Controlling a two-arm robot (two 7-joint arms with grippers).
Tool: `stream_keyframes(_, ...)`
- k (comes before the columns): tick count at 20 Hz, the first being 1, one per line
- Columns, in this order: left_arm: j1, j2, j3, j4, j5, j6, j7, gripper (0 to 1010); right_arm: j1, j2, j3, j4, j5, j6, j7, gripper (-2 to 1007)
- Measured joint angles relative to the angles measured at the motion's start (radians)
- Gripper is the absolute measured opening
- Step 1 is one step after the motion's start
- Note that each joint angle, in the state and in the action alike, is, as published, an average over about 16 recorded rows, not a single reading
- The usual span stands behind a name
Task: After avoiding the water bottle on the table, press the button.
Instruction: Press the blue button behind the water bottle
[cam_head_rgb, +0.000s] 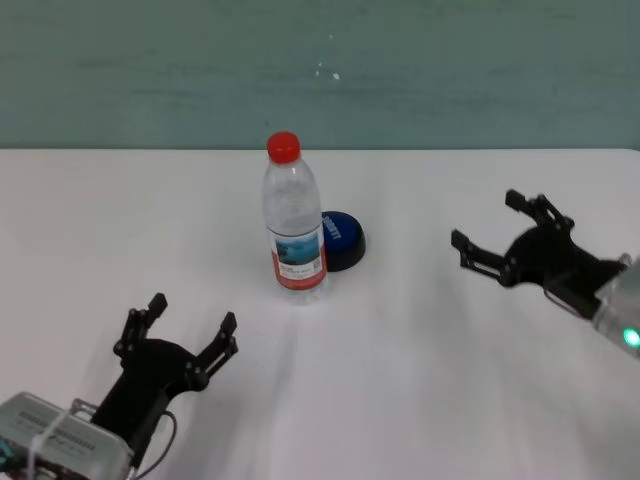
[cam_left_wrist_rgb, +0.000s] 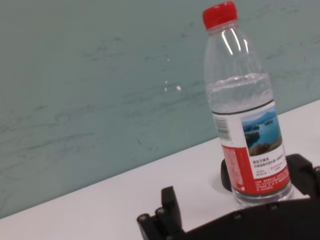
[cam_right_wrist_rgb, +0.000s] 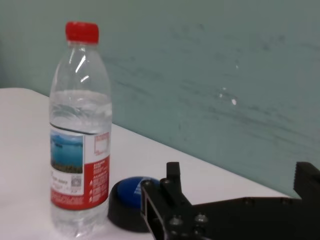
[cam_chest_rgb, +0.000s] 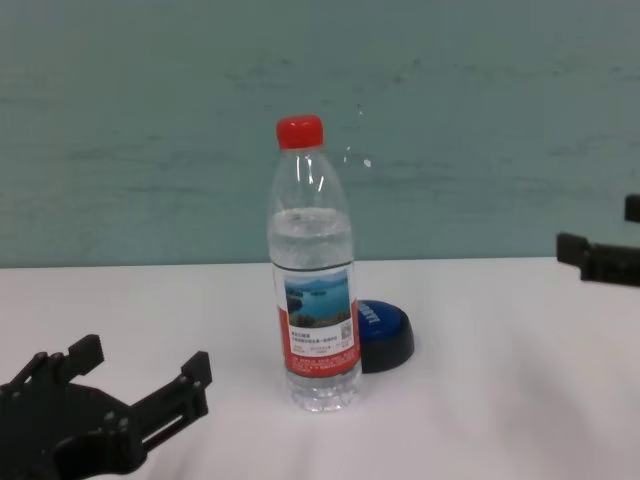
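Water bottle (cam_head_rgb: 294, 220) stands upright near the middle of the table (cam_head_rgb: 420, 340), red cap on, roughly half to two-thirds full. Directly behind it and slightly to the robot's right sits the button (cam_head_rgb: 340, 239), its black base touching or just beside the bottle's foot; from the chest view the bottle hides the button's left part.

Right gripper (cam_head_rgb: 505, 235) hangs well to the right of the bottle, above the table, fingers spread wide and holding nothing. Left gripper (cam_head_rgb: 190, 335) sits in front of the bottle and to its left, low, fingers likewise wide apart and empty.

Assessment: the press has not yet begun. The right arm appears better placed, since its line to the button runs clear of the bottle. Recommended approach: come in from the right and from above, descend onto the dome's side farthest from the bottle, and keep the wide fingers away from the label. A tall, partly filled bottle will likely tip under a sideways knock. The left arm should stay clear.
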Motion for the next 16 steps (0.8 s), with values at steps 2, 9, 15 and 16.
stream_keyframes(2,0.000,0.000,0.000,0.000,0.000,0.000,0.000,1000,0.029,-0.005,-0.008,0.021,0.005,0.002,0.005,1004)
stream_keyframes(9,0.000,0.000,0.000,0.000,0.000,0.000,0.000,1000,0.123,-0.026,-0.039,0.098,0.022,0.005,0.020,1004)
stream_keyframes(15,0.000,0.000,0.000,0.000,0.000,0.000,0.000,1000,0.187,-0.047,-0.063,0.166,0.041,0.001,0.032,1004)
stream_keyframes(16,0.000,0.000,0.000,0.000,0.000,0.000,0.000,1000,0.198,-0.050,-0.066,0.179,0.045,0.000,0.034,1004)
